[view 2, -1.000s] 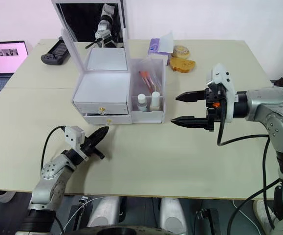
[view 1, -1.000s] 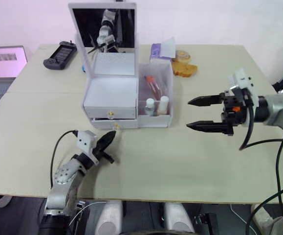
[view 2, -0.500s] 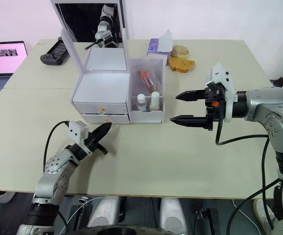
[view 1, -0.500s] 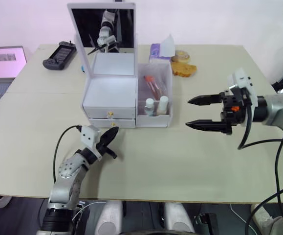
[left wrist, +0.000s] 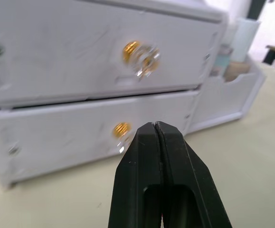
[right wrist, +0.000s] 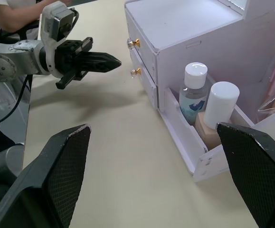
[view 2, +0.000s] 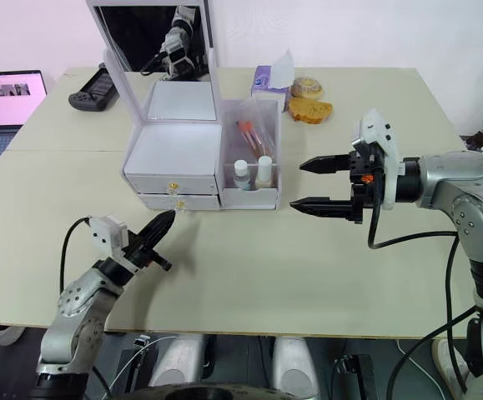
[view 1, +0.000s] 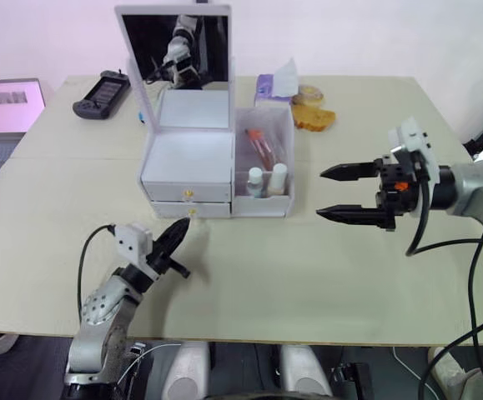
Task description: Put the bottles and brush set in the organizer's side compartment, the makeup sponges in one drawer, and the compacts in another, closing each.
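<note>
Organizer (view 1: 216, 162) sits about mid-table (view 1: 308, 258), white, with its mirrored lid (view 1: 174, 46) standing upright at the back. Both drawers on the front look pushed in, upper drawer (left wrist: 94, 50) and lower drawer (left wrist: 90, 133), each with a little gold knob; there's a thin dark gap between them but neither is sticking out. The white side compartment (view 1: 266, 162) on its right side has the two bottles (right wrist: 208, 102) standing up at the front, white caps, and the brush set (view 1: 260, 146) in its pouch leaning behind them. Left gripper (view 1: 174, 237) is just in front of the lower drawer, fingers pinched fully together with nothing between them, tip pointing at the lower knob (left wrist: 121, 130) and very close to it, can't tell if it's actually touching. Right gripper (view 1: 341, 193) hangs off to the right of the organizer, a bit apart from it, fingers spread wide and empty. Farther back there's a tissue pack (view 1: 276, 83), some snack-looking stuff (view 1: 312, 112) beside it, a black controller (view 1: 103, 93) and a laptop (view 1: 7, 104) on the left edge.
</note>
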Action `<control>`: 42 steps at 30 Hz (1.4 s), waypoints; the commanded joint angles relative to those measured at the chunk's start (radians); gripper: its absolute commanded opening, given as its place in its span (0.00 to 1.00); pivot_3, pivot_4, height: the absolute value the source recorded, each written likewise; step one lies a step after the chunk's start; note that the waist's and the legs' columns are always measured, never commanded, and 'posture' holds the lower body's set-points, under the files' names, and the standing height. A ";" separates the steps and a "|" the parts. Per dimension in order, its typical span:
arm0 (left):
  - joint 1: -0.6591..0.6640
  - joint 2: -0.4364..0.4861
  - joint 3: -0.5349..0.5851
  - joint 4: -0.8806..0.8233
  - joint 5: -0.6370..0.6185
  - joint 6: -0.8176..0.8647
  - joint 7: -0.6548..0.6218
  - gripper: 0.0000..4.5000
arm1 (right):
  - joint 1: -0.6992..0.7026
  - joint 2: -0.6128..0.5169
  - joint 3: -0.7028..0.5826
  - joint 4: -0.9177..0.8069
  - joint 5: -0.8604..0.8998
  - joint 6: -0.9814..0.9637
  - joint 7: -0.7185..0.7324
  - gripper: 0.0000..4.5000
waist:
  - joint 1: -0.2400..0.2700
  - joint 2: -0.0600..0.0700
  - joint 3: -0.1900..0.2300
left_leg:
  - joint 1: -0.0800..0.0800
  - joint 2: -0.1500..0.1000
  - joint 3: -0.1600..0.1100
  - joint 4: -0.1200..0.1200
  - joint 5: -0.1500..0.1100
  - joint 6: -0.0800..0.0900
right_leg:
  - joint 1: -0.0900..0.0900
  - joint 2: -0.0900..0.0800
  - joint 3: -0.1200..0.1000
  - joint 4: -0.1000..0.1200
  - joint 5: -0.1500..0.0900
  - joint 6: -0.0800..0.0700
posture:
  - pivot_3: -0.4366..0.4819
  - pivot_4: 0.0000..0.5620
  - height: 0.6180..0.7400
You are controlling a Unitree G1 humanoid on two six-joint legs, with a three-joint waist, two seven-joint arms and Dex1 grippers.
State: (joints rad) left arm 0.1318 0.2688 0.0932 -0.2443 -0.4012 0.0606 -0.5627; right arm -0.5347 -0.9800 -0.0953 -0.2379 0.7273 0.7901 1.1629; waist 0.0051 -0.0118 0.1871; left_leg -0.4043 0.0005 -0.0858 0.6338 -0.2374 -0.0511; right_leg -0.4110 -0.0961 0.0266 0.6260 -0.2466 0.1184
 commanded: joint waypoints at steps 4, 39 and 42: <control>-0.075 0.011 0.002 0.074 0.029 -0.026 0.003 0.01 | -0.019 0.002 -0.030 -0.025 0.013 -0.011 -0.005 1.00 | 0.003 0.000 0.000 | 0.000 0.000 0.000 0.000 0.000 0.000 | 0.000 0.000 0.000 -0.001 0.000 0.000 | 0.48 0.27 1.00; 0.013 0.058 0.121 -0.082 -0.072 0.142 0.046 0.19 | 0.125 0.029 -0.118 0.140 -0.031 -0.088 -0.038 1.00 | 0.001 0.000 0.000 | 0.000 0.000 0.000 -0.001 0.000 0.000 | 0.000 0.000 0.000 -0.001 0.002 0.003 | 0.48 0.27 1.00; 0.078 0.129 0.216 -0.171 -0.143 0.194 0.031 0.50 | 0.170 0.060 -0.186 0.192 -0.055 -0.157 -0.076 1.00 | -0.001 0.000 0.000 | 0.000 0.000 0.000 -0.001 0.000 0.000 | 0.000 0.000 0.000 -0.001 0.001 0.002 | 0.48 0.27 1.00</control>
State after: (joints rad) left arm 0.2025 0.3774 0.2586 -0.3452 -0.4970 0.2404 -0.5214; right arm -0.3619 -0.9252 -0.2182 -0.0496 0.6706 0.6751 1.1036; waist 0.0040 -0.0118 0.1873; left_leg -0.4043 0.0004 -0.0858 0.6330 -0.2374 -0.0511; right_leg -0.4106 -0.0962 0.0267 0.6248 -0.2466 0.1185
